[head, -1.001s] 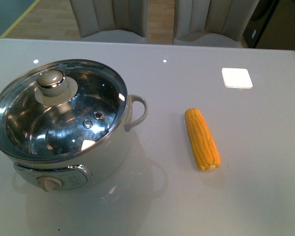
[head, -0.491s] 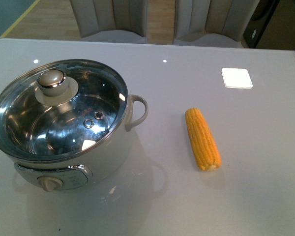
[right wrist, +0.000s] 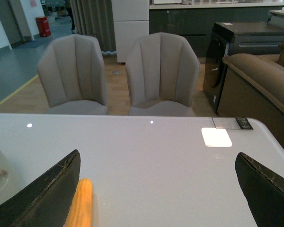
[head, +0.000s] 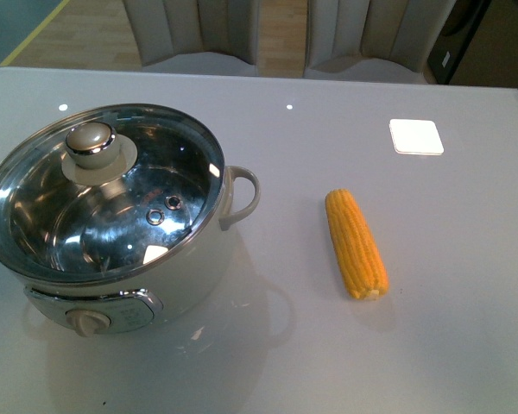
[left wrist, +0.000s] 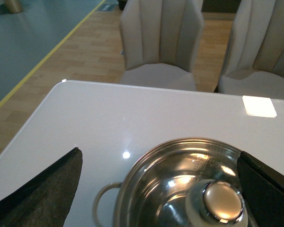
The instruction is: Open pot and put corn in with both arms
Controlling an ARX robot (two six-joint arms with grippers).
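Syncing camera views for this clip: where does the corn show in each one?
Front view: corn lies on the table, right of the pot.
Left wrist view: not in it.
Right wrist view: corn cut by the frame edge, beside a dark finger.
Shared landmark: bright white square on the table.

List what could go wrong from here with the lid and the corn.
1. The knob is small, rounded and shiny. In the left wrist view it sits off-centre, near one finger of the open left tool, so a grasp may slip and drop the glass lid.
2. The corn lies loose on the glossy table, off to one side of the open right tool. Closing there may nudge it and roll it away.
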